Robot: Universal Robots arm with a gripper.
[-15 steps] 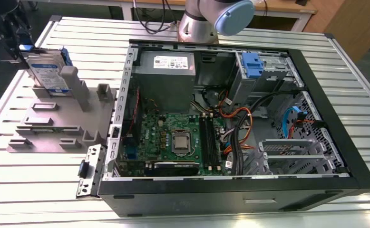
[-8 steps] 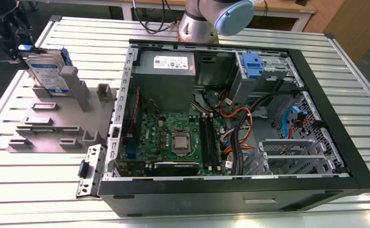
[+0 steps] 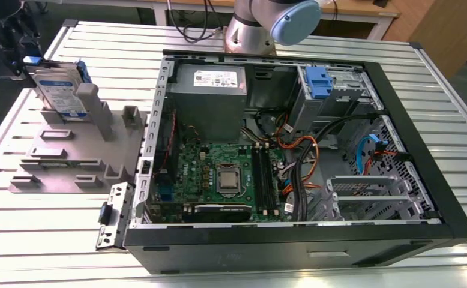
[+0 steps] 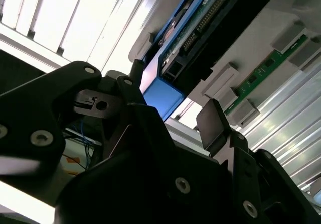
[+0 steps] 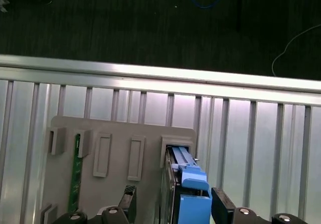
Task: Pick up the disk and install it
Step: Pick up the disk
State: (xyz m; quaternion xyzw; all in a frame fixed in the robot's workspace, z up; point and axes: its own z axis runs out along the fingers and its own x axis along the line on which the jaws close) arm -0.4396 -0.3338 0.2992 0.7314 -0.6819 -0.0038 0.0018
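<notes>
**Open-fingered at the racked disk**

Poised at the flat silver metal hard disk (image 3: 61,90) with its white-and-blue label and blue plastic rails, set on edge in a slot of the grey plastic holder block (image 3: 81,153) at the exterior view's left. Straddling its blue end with the black two-finger gripper (image 5: 174,204), released. In both wrist views, fingers spread to either side, one dark pad (image 4: 213,126) just beside the blue rail, the other further off. Not lifted, not installed.

On the same block, a thin green circuit strip (image 5: 76,179) in another slot. Just beside the block, on the ribbed aluminium table (image 3: 449,90), an open black computer tower (image 3: 413,138). Inside, a green motherboard (image 3: 225,174), a grey power-supply box (image 3: 209,96) and a blue plastic clip (image 3: 317,81) at a metal bay.
</notes>
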